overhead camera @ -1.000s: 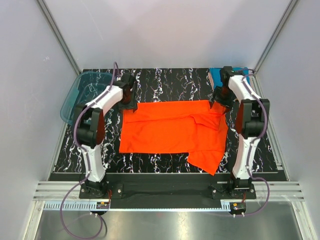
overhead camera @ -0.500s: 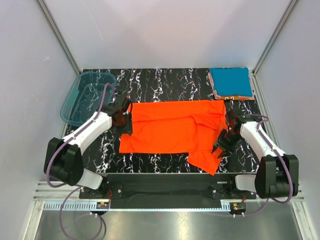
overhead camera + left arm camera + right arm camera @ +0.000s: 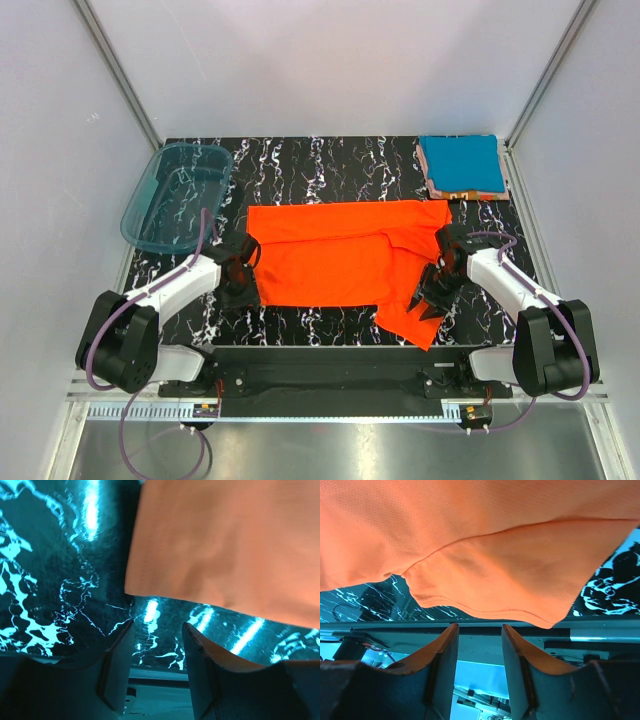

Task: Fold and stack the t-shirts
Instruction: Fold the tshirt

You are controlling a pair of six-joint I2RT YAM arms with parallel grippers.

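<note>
A bright orange-red t-shirt (image 3: 345, 255) lies spread flat in the middle of the black marbled table, one flap hanging toward the front right (image 3: 415, 318). A teal blue folded t-shirt (image 3: 460, 162) sits on pinkish-orange folded ones at the back right. My left gripper (image 3: 243, 287) is open and empty beside the shirt's front-left corner (image 3: 131, 589). My right gripper (image 3: 428, 303) is open and empty over the shirt's front-right flap; its hem (image 3: 485, 607) lies just ahead of the jaws.
A translucent teal plastic tub (image 3: 176, 195) stands at the back left. The table's front edge (image 3: 320, 350) runs just below the shirt. Grey walls and metal frame posts enclose the table.
Both arms have swung from the shirt's back corners down toward its front corners. The shirt has not moved.
</note>
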